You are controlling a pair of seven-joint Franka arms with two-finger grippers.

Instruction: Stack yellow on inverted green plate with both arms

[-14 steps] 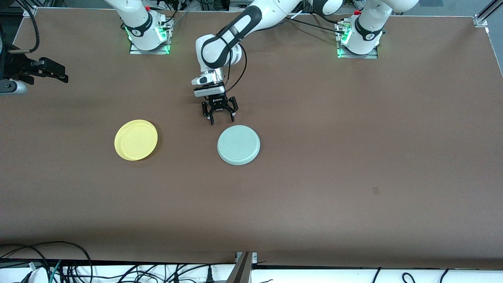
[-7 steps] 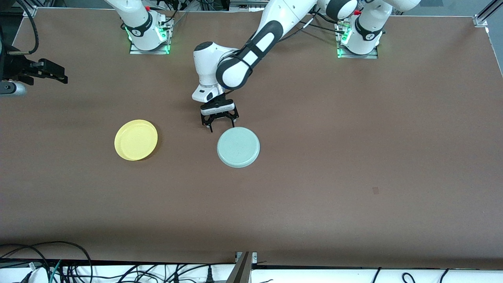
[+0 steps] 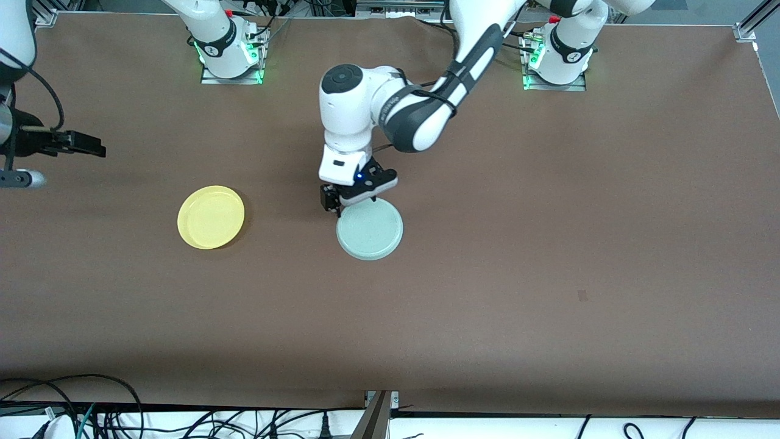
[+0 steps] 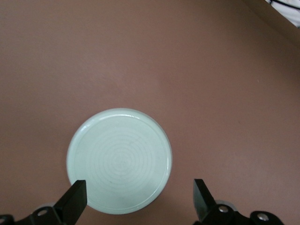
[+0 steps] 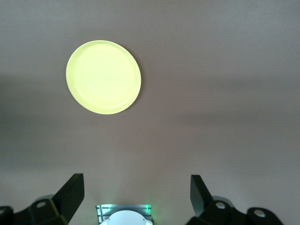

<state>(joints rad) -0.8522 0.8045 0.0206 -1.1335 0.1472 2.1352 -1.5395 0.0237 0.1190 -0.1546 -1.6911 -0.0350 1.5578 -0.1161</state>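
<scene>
Left fingers (image 4: 77, 199): spread wide and empty, seen in the left wrist view on either side of the green plate's rim, with no contact visible.
Left gripper (image 3: 356, 196): poised over the edge of the green plate that lies farther from the front camera, the arm reaching in from its base.
Right fingers (image 5: 70, 190): spread apart, nothing held between them.
Right gripper (image 3: 79, 144): held above the tabletop at the right arm's end, well apart from both plates; this arm is coming down over the table.
Green plate (image 3: 369, 229): resting upside down near the middle of the tabletop, its flat ringed underside turned up.
Yellow plate (image 3: 211, 216): lying right side up toward the right arm's end, well apart from the green plate, untouched.
Tabletop (image 3: 548, 244): a brown surface carrying both plates.
</scene>
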